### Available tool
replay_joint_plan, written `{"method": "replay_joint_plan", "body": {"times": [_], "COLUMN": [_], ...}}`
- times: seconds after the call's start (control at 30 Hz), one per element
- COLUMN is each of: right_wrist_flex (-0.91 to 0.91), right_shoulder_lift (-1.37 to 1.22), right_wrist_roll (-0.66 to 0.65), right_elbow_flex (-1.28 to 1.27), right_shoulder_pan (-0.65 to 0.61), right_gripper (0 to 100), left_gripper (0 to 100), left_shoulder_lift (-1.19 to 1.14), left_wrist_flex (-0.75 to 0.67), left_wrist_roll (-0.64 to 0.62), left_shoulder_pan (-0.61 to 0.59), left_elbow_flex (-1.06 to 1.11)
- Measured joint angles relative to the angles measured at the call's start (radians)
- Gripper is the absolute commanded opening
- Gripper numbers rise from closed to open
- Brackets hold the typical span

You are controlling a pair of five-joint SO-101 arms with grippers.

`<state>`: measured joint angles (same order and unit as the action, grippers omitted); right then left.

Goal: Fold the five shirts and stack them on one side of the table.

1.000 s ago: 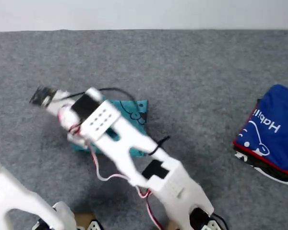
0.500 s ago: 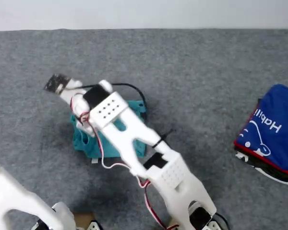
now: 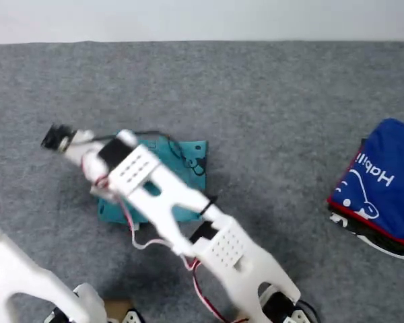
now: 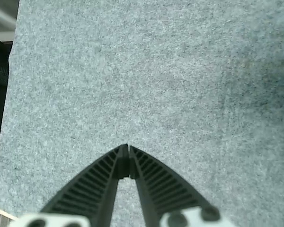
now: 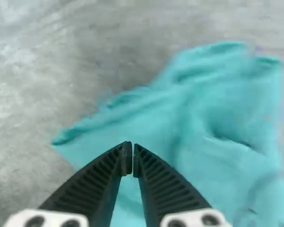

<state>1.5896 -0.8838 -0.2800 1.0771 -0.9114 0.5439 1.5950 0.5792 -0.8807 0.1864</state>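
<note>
The grey felt table (image 3: 269, 101) is seen from above, and its far edge is met by a pale wall (image 3: 202, 20). A teal shirt (image 3: 185, 158) is laid crumpled left of centre, well apart from every table edge. A stack (image 3: 377, 229) of folded shirts is set at the right edge, topped by a blue shirt (image 3: 380, 175), and part of it is cut off by the frame. A wide stretch of felt is seen between the teal shirt and the stack, and more is seen behind both, up to the far edge.

The right arm (image 3: 188, 208) is stretched diagonally from the near edge across the teal shirt. The right gripper (image 5: 128, 161) is held over the rumpled teal cloth with its jaws pressed together, and no cloth is seen between the tips. The left arm (image 3: 20, 276) is kept at the near left corner. The left gripper (image 4: 128, 163) is likewise pressed together, over plain felt close to the table's side edge, beyond which a dark drop is seen.
</note>
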Motion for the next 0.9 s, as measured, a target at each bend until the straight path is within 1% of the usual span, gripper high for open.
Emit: {"method": "replay_joint_plan", "body": {"times": [0.07, 0.1, 0.2, 0.27, 0.5, 0.57, 0.67, 0.7, 0.77, 0.9], "right_wrist_flex": [0.035, 0.046, 0.049, 0.038, -0.025, -0.025, -0.025, -0.025, -0.023, 0.043], "right_shoulder_lift": [0.000, 0.000, 0.000, -0.008, -0.160, -0.180, -0.186, -0.186, -0.186, -0.186], "right_wrist_roll": [0.000, 0.000, 0.011, 0.020, 0.026, 0.026, 0.026, 0.026, 0.025, -0.037], "right_elbow_flex": [0.058, 0.077, 0.098, 0.100, 0.101, 0.101, 0.101, 0.101, 0.101, 0.144], "right_shoulder_pan": [0.055, 0.084, 0.164, 0.192, 0.196, 0.195, 0.190, 0.187, 0.180, 0.153], "right_gripper": [18.6, 20.4, 18.8, 18.4, 18.1, 14.6, 4.4, 2.4, 1.7, 1.4], "left_gripper": [0, 0, 0, 0, 0, 0, 0, 0, 0, 0], "left_shoulder_lift": [0.000, 0.000, 0.000, 0.000, 0.000, 0.000, 0.000, 0.000, 0.000, 0.000], "left_wrist_flex": [0.000, 0.000, 0.000, 0.000, 0.000, 0.000, 0.000, 0.000, 0.000, 0.000], "left_wrist_roll": [0.000, 0.000, 0.000, 0.000, 0.000, 0.000, 0.000, 0.000, 0.000, 0.000], "left_shoulder_pan": [0.000, 0.000, 0.000, 0.000, 0.000, 0.000, 0.000, 0.000, 0.000, 0.000], "left_elbow_flex": [0.000, 0.000, 0.000, 0.000, 0.000, 0.000, 0.000, 0.000, 0.000, 0.000]}}
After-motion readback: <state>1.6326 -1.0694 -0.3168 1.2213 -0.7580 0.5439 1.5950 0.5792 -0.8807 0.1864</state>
